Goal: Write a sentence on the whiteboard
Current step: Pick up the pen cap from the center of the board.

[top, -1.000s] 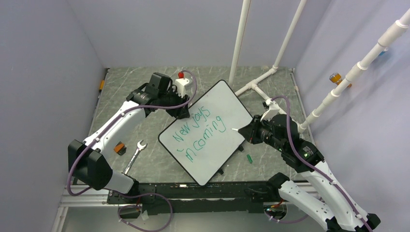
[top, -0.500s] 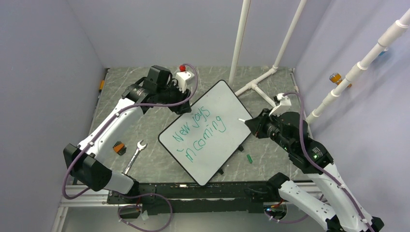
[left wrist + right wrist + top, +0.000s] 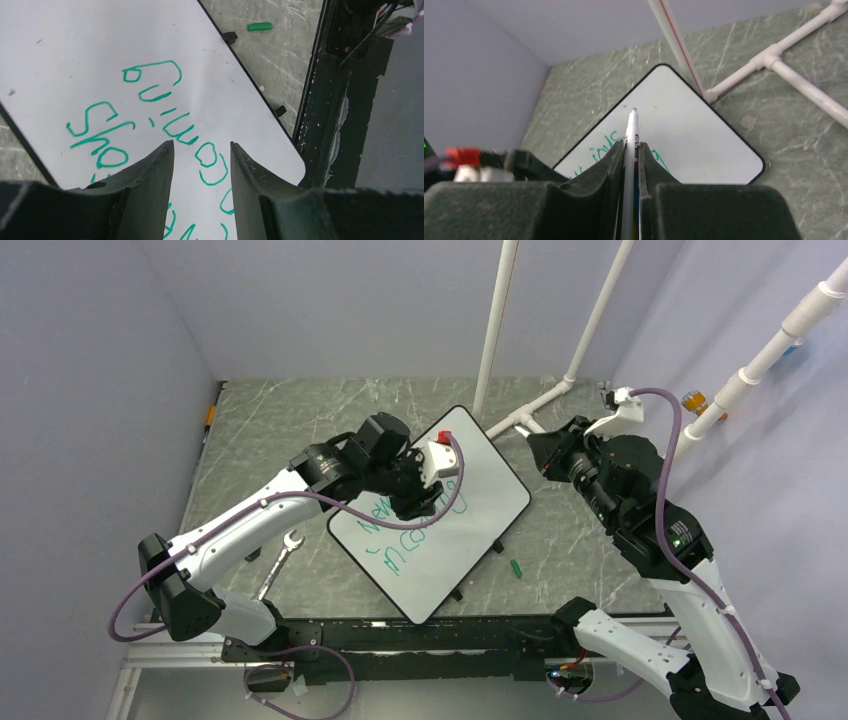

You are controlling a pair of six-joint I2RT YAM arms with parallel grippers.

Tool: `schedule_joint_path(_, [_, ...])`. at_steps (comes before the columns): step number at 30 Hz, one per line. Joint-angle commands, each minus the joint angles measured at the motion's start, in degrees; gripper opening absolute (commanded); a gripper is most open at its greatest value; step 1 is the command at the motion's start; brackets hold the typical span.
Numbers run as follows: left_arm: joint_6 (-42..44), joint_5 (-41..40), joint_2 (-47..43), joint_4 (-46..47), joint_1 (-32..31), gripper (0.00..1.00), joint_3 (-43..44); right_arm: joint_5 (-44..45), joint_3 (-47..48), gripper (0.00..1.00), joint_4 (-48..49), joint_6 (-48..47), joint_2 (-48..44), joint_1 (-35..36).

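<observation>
Two arms have moved at the whiteboard [image 3: 490,480]. My left gripper [image 3: 200,145], a second ago off the board's far left edge, now hangs over the middle of the board and covers part of the writing in the top view. My right gripper [image 3: 631,146], which was at the board's right edge, has drawn back to the far right and risen clear of the surface.

Fingers: the left pair stands about half apart with nothing between them, and the lettering shows through the gap. The right pair is closed tight on a pen [image 3: 631,125], whose tip points toward the board's far corner without touching it.

Task object: the board lies flat and skewed on the table [image 3: 290,420], one corner toward the near edge. The sentence [image 3: 170,125] runs across it in two lines of green; the wrist view shows "joys" and "incoming", while the first word is mostly hidden by my fingers.

Meaning, as I judge it: with the pen lifted away and the words standing whole, the writing step looks finished. What the left gripper is over the board for I cannot tell.

Containers: none shows in any view. Loose on the table are a green cap [image 3: 516,567] just off the board's near right edge and a wrench [image 3: 280,558] to its left.
</observation>
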Motion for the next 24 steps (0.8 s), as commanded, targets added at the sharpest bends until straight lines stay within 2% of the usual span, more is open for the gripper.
schedule_joint_path(1, [5.5, -1.7, -0.5, 6.6, -4.5, 0.48, -3.0, 6.2, 6.0, 0.00, 1.1, 0.5, 0.9, 0.1])
schedule_joint_path(8, [15.3, -3.8, 4.0, 13.7, -13.1, 0.46, -6.6, 10.0, 10.9, 0.00, 1.2, 0.1, 0.5, 0.1])
schedule_joint_path(14, [24.9, 2.5, 10.6, 17.1, -18.7, 0.46, -5.7, 9.0, 10.7, 0.00, 0.7, 0.2, -0.7, 0.2])
schedule_joint_path(17, [30.8, 2.6, 15.2, 16.3, -21.6, 0.46, -2.9, 8.6, 9.8, 0.00, 0.2, 0.5, -1.7, 0.2])
schedule_joint_path(24, [38.0, 3.6, 26.1, 15.0, -25.1, 0.47, 3.6, 8.3, 8.5, 0.00, -0.1, 0.3, -3.8, 0.1])
